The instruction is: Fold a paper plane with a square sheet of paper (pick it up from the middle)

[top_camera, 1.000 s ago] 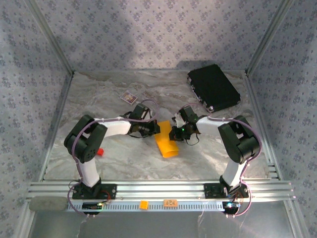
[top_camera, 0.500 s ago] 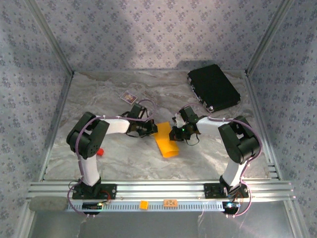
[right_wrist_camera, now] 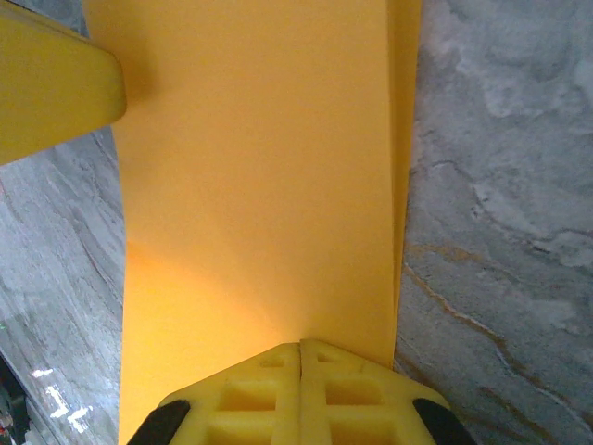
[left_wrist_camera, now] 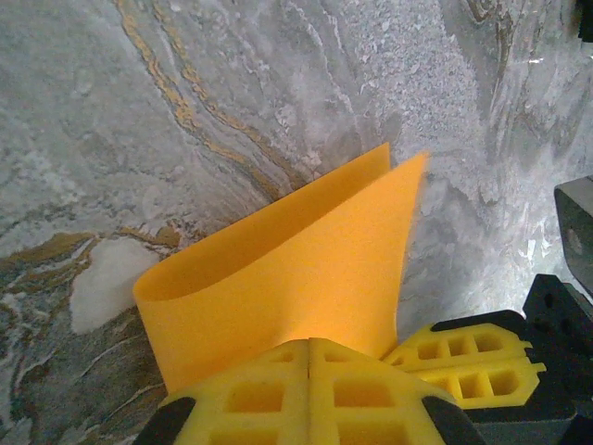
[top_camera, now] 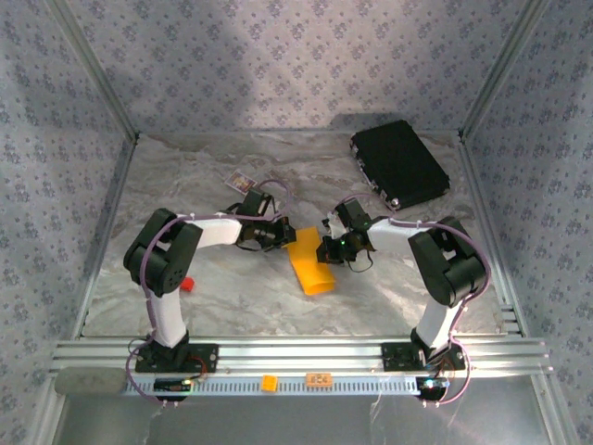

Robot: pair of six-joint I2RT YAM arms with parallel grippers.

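Note:
The square sheet of paper [top_camera: 309, 264] is orange-yellow and lies folded over on itself on the marble table [top_camera: 185, 185], a loose strip running from centre toward the near side. In the left wrist view the paper [left_wrist_camera: 296, 269] has a rounded bend at the left and two edges meeting at the far right. My left gripper [top_camera: 281, 238] is shut, its tips [left_wrist_camera: 309, 343] against the upper layer. My right gripper [top_camera: 325, 248] is also shut, tips [right_wrist_camera: 300, 345] resting on the paper [right_wrist_camera: 259, 185] from the opposite side. No paper shows between either pair of jaws.
A black case [top_camera: 400, 165] lies at the back right. A small card [top_camera: 241, 182] sits behind the left arm, and a small red block [top_camera: 186, 283] lies beside the left arm's elbow. Two small orange tags [top_camera: 269, 381] sit on the front rail.
The left arm's wrist and forearm have drawn slightly back and to the left along the paper's far end. The paper and the right arm have stayed put.

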